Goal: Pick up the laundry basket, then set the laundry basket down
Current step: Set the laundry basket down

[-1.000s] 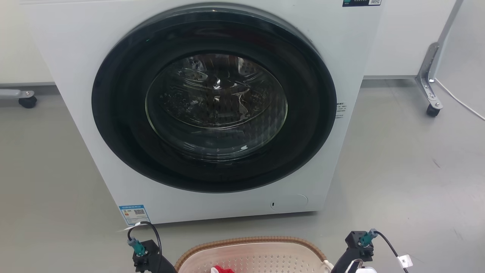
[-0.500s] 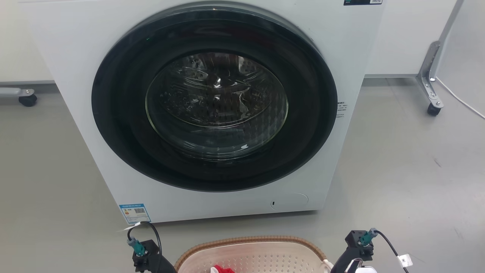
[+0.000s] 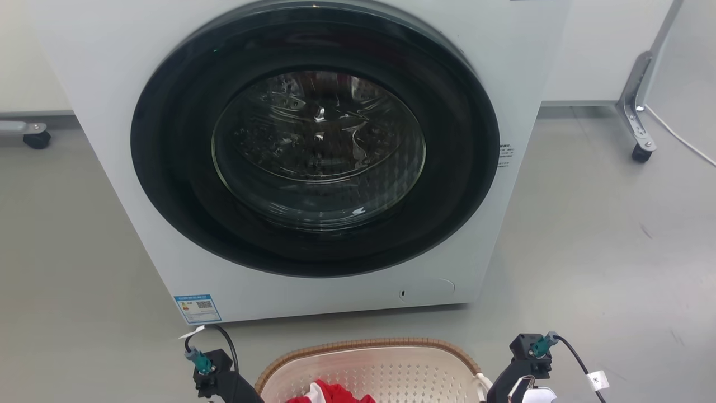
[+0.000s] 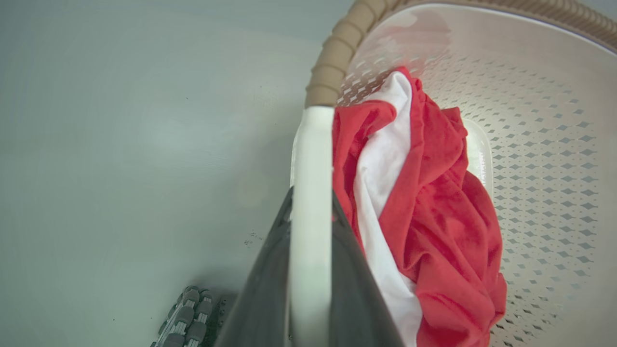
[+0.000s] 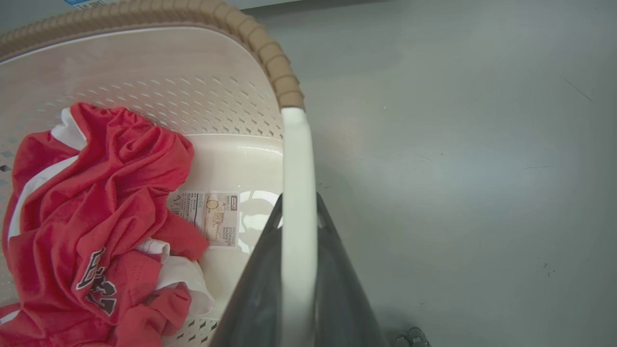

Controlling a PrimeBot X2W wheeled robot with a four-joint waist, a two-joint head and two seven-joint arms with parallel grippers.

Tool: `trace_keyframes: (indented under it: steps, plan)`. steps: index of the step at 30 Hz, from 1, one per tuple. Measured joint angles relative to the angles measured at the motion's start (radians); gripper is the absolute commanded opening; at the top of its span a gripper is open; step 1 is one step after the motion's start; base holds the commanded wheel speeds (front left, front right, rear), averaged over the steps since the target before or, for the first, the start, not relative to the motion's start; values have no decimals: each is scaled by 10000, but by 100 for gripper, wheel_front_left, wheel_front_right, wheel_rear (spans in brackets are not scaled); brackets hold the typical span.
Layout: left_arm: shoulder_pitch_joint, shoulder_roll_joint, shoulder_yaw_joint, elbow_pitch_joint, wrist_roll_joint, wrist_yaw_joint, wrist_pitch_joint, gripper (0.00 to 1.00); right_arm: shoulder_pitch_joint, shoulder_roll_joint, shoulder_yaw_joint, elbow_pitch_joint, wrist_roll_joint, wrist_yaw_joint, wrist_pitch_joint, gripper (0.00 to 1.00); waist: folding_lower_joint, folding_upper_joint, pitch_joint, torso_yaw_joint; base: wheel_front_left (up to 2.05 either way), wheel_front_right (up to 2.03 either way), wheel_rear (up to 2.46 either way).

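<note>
The laundry basket [image 3: 391,366] sits at the bottom middle of the head view, cream-white and perforated with a brown woven-look rim [image 3: 363,342]. A red and white garment [image 5: 96,193] lies inside it beside the label sticker [image 5: 212,218] on the base. My left gripper [image 4: 311,202] is shut on the basket's white left loop handle [image 4: 312,154]. My right gripper [image 5: 299,205] is shut on the white right handle [image 5: 296,149]. Both arms' black wrist ends [image 3: 215,372] [image 3: 526,361] flank the basket. I cannot tell whether its base touches the floor.
A white front-loading washing machine [image 3: 112,84] with its round dark door [image 3: 313,151] closed stands just beyond the basket. Caster legs stand on the grey floor at the far right [image 3: 640,151] and far left [image 3: 36,139]. A white cable [image 3: 682,144] runs along the right.
The whole head picture has shifted slightly upward, so the camera moved. More of the basket's inside and the red garment shows at the bottom edge. Both grippers keep their hold.
</note>
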Motion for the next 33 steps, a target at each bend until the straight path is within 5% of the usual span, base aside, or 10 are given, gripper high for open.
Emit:
trace_keyframes:
  steps: [33]
  plan:
    - [-1095,119,-372,-658,727,211,-3057,0,-1417,-13,272,-184,-556,-631,-2863,0,2,1,2599,-107,0,0,0]
